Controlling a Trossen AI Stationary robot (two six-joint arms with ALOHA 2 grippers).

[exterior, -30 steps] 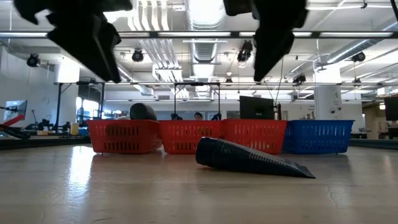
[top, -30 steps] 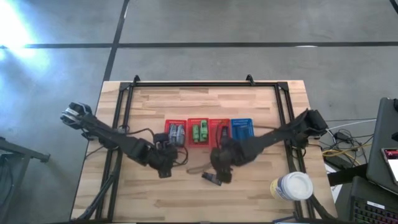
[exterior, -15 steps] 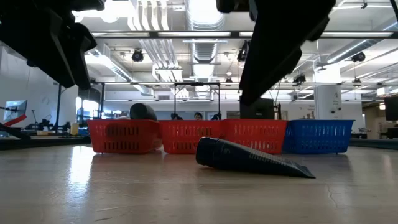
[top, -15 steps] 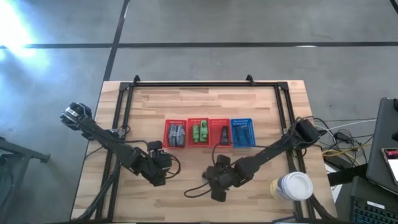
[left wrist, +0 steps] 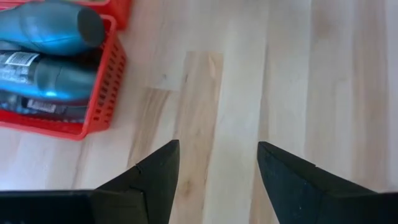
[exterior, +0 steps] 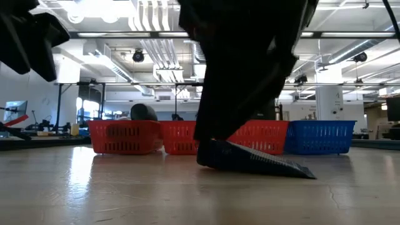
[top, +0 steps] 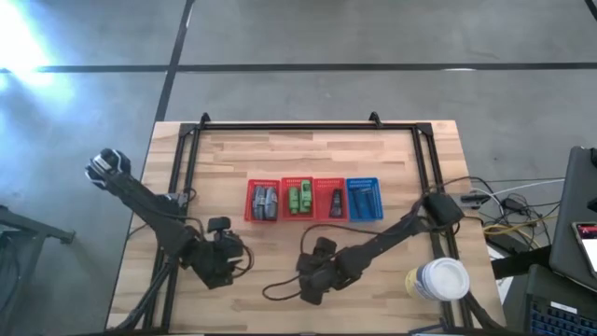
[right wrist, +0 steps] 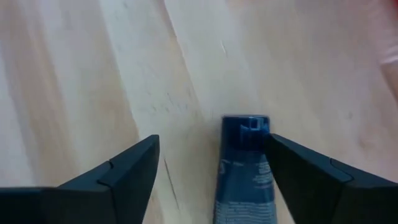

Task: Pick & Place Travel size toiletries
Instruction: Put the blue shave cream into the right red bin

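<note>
right gripper (right wrist: 211, 180) hangs low over the pale wooden table (top: 392, 149), fingers spread wide and gripping nothing. the dark blue-black flat squeeze tube (right wrist: 242, 168) lies on the wood right between those fingers, nearer one of them, its cap end pointing ahead of the gripper. left gripper (left wrist: 217, 180) hovers off to the side, fingers parted and empty over bare wood, with the red mesh basket (left wrist: 102, 93) of grey rounded containers (left wrist: 50, 28) ahead of it and off to one side.

L gripper (top: 216, 266) hangs w/ fingers apart near table's front-left. R gripper (top: 314, 280) low near front edge, fingers apart.
</note>
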